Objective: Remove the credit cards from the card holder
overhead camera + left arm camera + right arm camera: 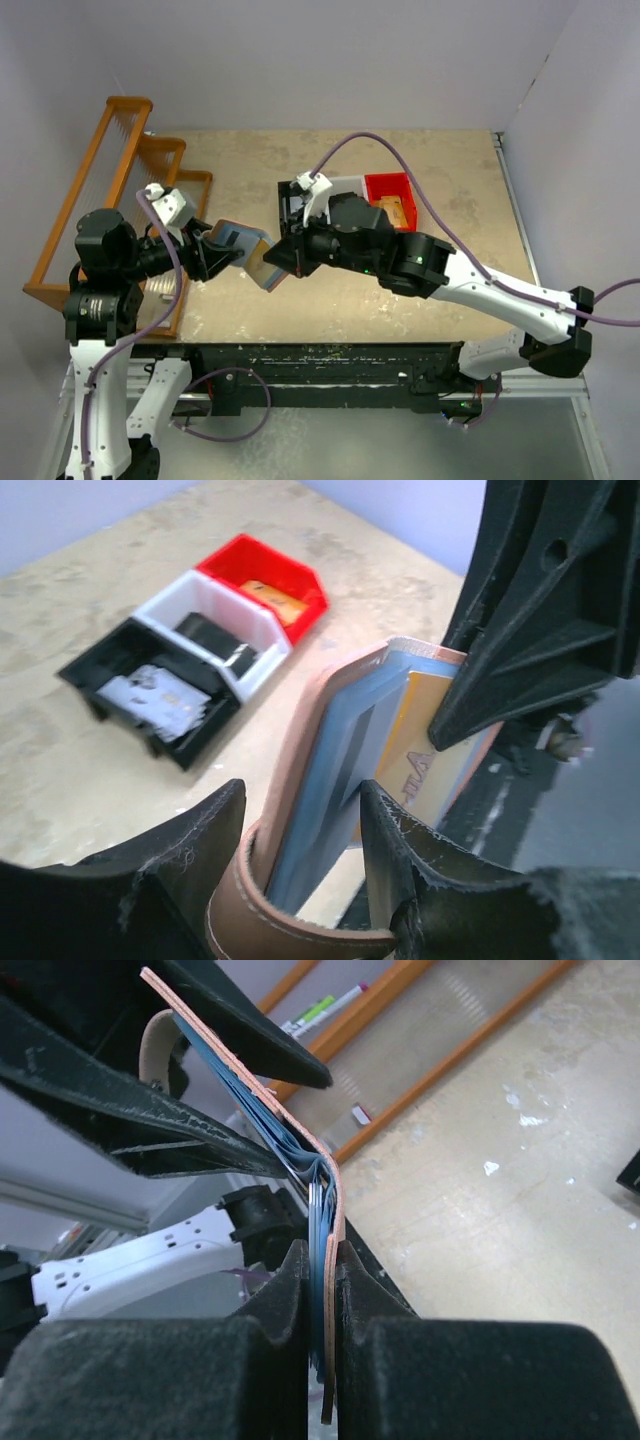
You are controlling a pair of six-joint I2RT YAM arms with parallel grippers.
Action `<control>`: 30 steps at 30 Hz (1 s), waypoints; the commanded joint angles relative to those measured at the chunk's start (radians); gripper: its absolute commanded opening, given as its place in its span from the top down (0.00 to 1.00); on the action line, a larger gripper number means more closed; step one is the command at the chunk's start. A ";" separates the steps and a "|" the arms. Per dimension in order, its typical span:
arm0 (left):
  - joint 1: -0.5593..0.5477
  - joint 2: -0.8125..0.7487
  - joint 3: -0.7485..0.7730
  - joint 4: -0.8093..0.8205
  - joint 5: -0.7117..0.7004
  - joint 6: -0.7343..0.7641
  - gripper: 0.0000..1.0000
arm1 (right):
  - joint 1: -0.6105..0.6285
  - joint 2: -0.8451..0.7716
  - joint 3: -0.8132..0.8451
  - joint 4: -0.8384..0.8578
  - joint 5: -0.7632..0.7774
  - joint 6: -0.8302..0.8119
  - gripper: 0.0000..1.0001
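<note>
The card holder (243, 252), salmon-pink with light blue lining, hangs in the air between both arms above the table. My left gripper (214, 256) is part open around its folded end; in the left wrist view the leather (300, 730) sits between my fingers (300, 865). A tan-orange credit card (420, 755) shows inside the open flap. My right gripper (281, 256) is shut on the other flap; in the right wrist view the pink leather and blue layers (322, 1210) are pinched between my fingers (324, 1290).
A black bin (120, 665), a white bin (215, 615) and a red bin (265, 565) stand in a row on the table behind the right arm, each holding flat items. A wooden rack (110, 190) stands along the left side.
</note>
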 commanded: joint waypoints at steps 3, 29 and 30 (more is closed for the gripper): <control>0.004 0.090 0.079 -0.029 0.268 -0.141 0.49 | -0.048 -0.136 -0.088 0.254 -0.155 -0.019 1.00; 0.005 0.128 0.079 0.246 0.387 -0.545 0.77 | -0.161 -0.269 -0.247 0.339 -0.335 0.014 1.00; 0.005 0.128 0.078 0.249 0.385 -0.547 0.78 | -0.163 -0.269 -0.250 0.341 -0.340 0.014 1.00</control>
